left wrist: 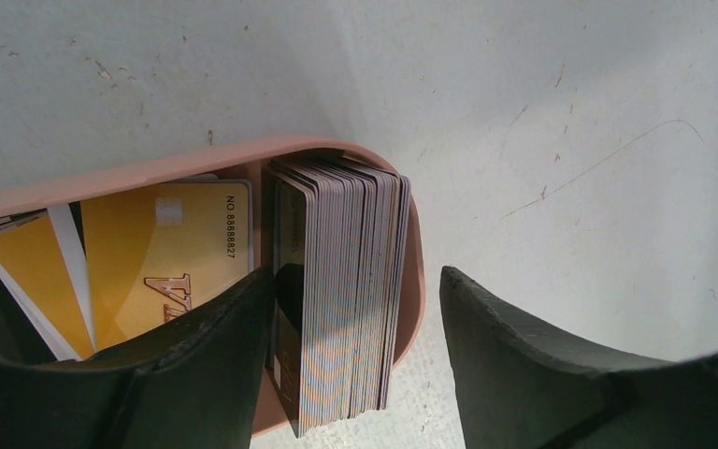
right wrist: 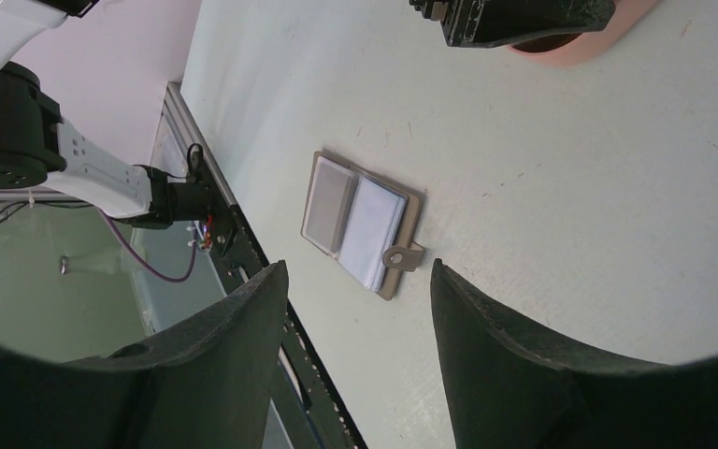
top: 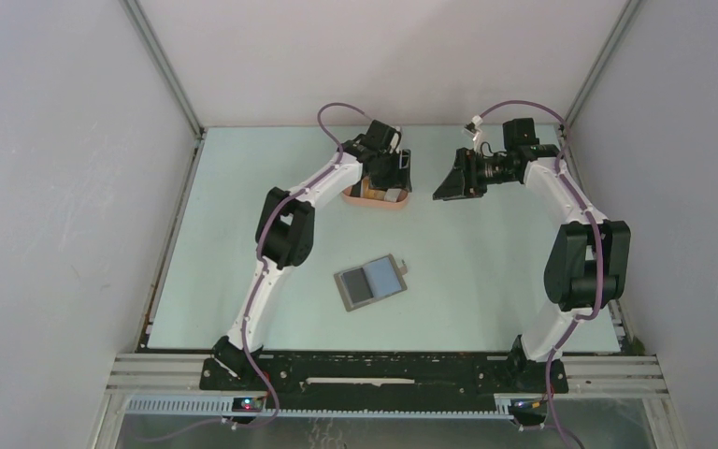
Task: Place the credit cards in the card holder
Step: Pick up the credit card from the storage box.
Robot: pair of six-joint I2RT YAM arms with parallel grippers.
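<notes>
The credit cards are in a salmon-pink tray (top: 379, 207) at the back of the table. In the left wrist view a thick stack of cards (left wrist: 346, 281) stands on edge against the tray's right wall, and orange-yellow cards (left wrist: 164, 253) lie flat beside it. My left gripper (left wrist: 355, 273) is open astride the stack: one finger is inside the tray at the stack's dark face, the other is outside the wall and apart from it. The card holder (top: 371, 282) lies unfolded mid-table, snap tab (right wrist: 404, 255) to one side. My right gripper (top: 449, 185) hovers open, right of the tray, holding nothing.
The pink tray's rim (left wrist: 150, 173) curves round the cards. White enclosure walls stand on three sides. In the right wrist view the card holder (right wrist: 355, 220) lies well beyond my right gripper (right wrist: 357, 269), with the table's black front rail (right wrist: 243, 253) and the left arm's base to its left.
</notes>
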